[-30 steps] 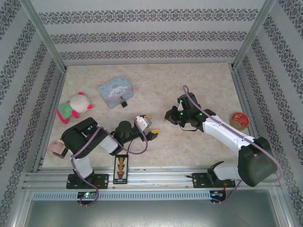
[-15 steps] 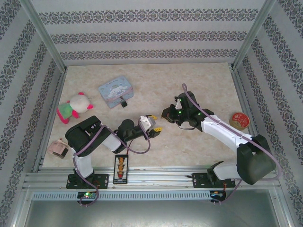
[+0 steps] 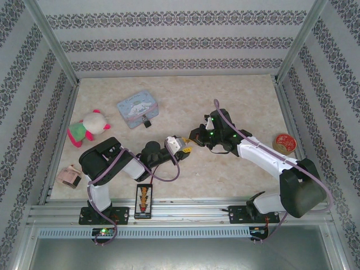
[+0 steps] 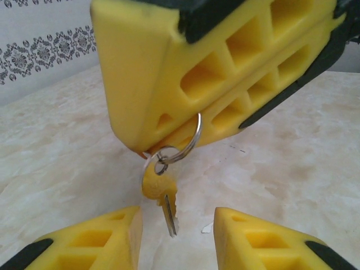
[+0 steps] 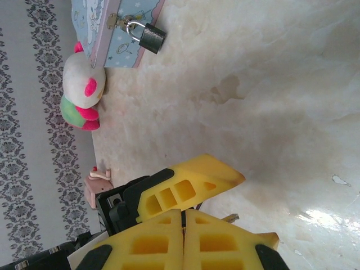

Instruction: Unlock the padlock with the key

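The key (image 4: 162, 191), small and silvery with a yellowish head, hangs from a metal ring (image 4: 183, 145). My right gripper (image 4: 147, 147) is shut on that ring, its yellow fingers pressed together in the right wrist view (image 5: 183, 216). My left gripper (image 4: 177, 225) is open just below, and the key's blade dangles between its two fingers without touching them. From above the two grippers meet at mid-table, left (image 3: 183, 147) and right (image 3: 194, 136). The padlock (image 5: 147, 35), dark with a silver shackle, hangs on the hasp of the light-blue tin (image 5: 121, 39), well to the left (image 3: 148, 122).
A white, pink and green plush toy (image 3: 87, 126) lies left of the tin (image 3: 138, 108). A small pink object (image 3: 68, 176) sits at the near left corner. A black strip with orange marks (image 3: 143, 201) lies at the front edge, and a red round disc (image 3: 284, 142) at the right.
My left gripper has moved right and away from the base until it meets the right gripper, and its jaws have narrowed around the hanging key. The right gripper has shifted slightly left.
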Controlling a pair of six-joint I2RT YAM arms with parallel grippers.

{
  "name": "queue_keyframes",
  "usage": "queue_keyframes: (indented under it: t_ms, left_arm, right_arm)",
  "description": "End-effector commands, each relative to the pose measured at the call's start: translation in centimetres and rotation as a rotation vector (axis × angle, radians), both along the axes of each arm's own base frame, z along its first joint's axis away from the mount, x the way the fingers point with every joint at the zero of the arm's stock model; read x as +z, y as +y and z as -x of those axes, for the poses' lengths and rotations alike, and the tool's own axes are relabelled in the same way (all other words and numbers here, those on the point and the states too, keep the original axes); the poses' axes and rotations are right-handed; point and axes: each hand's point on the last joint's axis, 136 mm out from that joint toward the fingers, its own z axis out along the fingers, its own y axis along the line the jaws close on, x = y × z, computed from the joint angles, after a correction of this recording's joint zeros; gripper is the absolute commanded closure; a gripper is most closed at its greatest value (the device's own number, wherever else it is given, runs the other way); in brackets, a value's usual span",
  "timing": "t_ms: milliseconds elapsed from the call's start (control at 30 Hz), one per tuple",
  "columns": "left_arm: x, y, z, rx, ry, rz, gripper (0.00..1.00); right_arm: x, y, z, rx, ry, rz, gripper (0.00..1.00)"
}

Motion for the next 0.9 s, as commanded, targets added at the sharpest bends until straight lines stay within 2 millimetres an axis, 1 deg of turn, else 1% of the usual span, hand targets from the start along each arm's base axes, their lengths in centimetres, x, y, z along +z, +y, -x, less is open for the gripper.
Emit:
queue_keyframes:
  t_ms: [0, 200, 300, 333, 500, 700, 800, 867]
  left_arm:
    - [0.4, -0.6, -0.1, 0.004, -0.01, 0.015, 0.65]
    - [0.4, -0.6, -0.3, 0.01, -0.003, 0.022, 0.73]
    - [0.4, -0.6, -0.3, 0.012, -0.003, 0.022, 0.81]
    - [0.3, -0.6, -0.3, 0.012, -0.001, 0.02, 0.83]
    - [-0.1, -0.2, -0.2, 0.024, 0.003, 0.009, 0.89]
    - [-0.3, 0.2, 0.1, 0.033, 0.005, 0.004, 1.0]
    - [-0.2, 0.6, 0.3, 0.035, -0.001, 0.003, 1.0]
    - [0.1, 0.9, 0.7, 0.03, -0.012, -0.004, 1.0]
  right_arm:
    - [0.9, 1.3, 0.0, 0.043, -0.022, -0.028, 1.0]
    - [0.8, 1.7, 0.3, 0.064, -0.02, -0.036, 1.0]
    - [0.7, 1.8, 0.2, 0.066, -0.021, -0.035, 1.0]
    - [0.8, 1.7, 0.2, 0.065, -0.024, -0.034, 1.0]
    - [0.9, 1.3, -0.1, 0.055, -0.037, -0.03, 1.0]
    - [1.0, 0.8, -0.2, 0.046, -0.05, -0.025, 1.0]
    - [1.0, 0.3, -0.3, 0.05, -0.072, -0.015, 1.0]
    - [1.5, 0.0, -0.4, 0.062, -0.114, -0.003, 1.0]
